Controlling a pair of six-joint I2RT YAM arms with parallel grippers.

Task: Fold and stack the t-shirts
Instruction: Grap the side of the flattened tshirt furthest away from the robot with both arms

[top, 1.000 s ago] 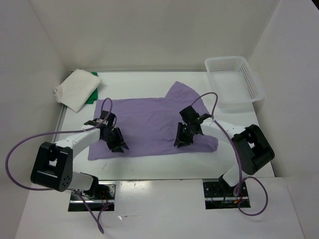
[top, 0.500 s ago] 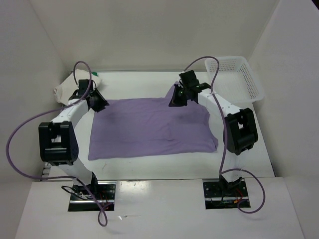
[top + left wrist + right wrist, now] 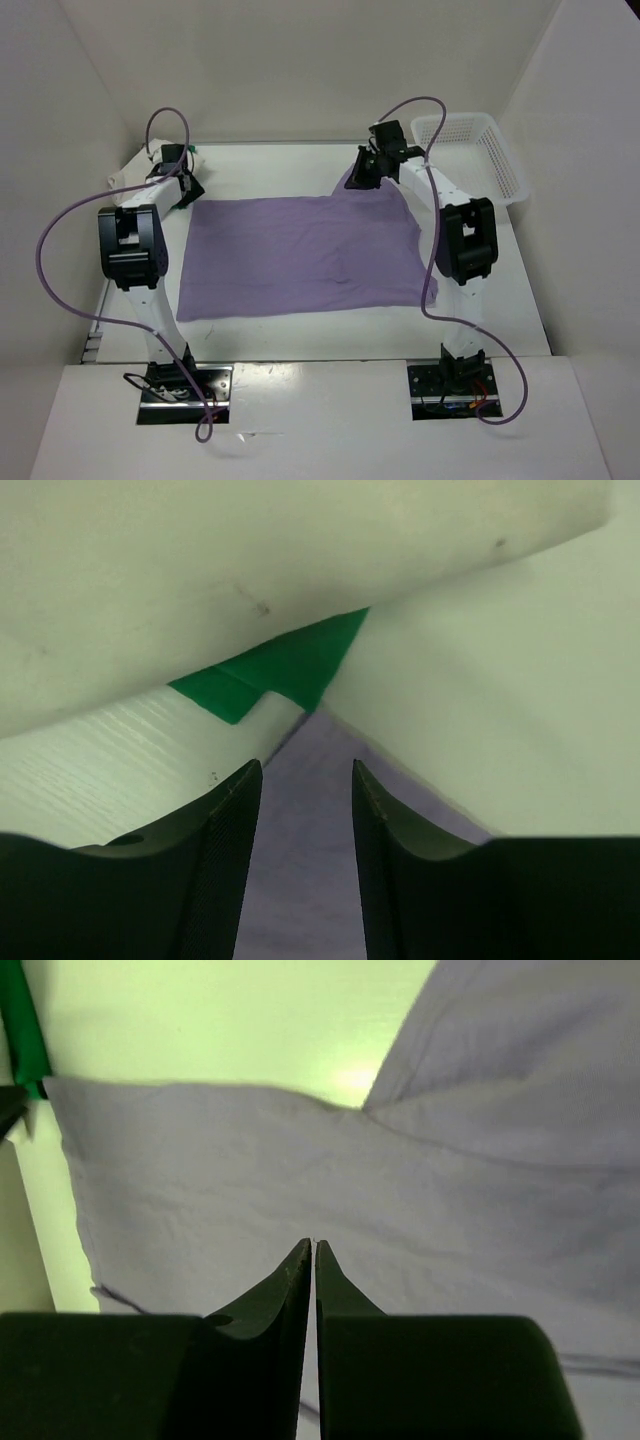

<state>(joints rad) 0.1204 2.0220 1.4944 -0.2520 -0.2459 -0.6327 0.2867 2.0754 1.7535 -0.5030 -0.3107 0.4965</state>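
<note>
The light purple t-shirt (image 3: 300, 255) lies spread flat on the table, one sleeve (image 3: 375, 185) sticking out at its far right. My left gripper (image 3: 188, 190) is at the shirt's far left corner. In the left wrist view it (image 3: 305, 765) is open, with purple cloth (image 3: 300, 880) showing below the gap. My right gripper (image 3: 358, 180) is over the far edge by the sleeve. In the right wrist view it (image 3: 312, 1243) is shut, with no cloth visibly caught. The white t-shirt (image 3: 125, 182) lies at the far left, mostly behind the left arm. A green t-shirt (image 3: 290, 665) peeks out beside it.
A white mesh basket (image 3: 470, 150) stands at the far right corner. White walls close in the table on three sides, right behind both grippers. Purple cables loop above each arm.
Both arms have reached from the near middle of the purple shirt out to its far corners. The right gripper has closed. The shirt lies as before along its far edge.
</note>
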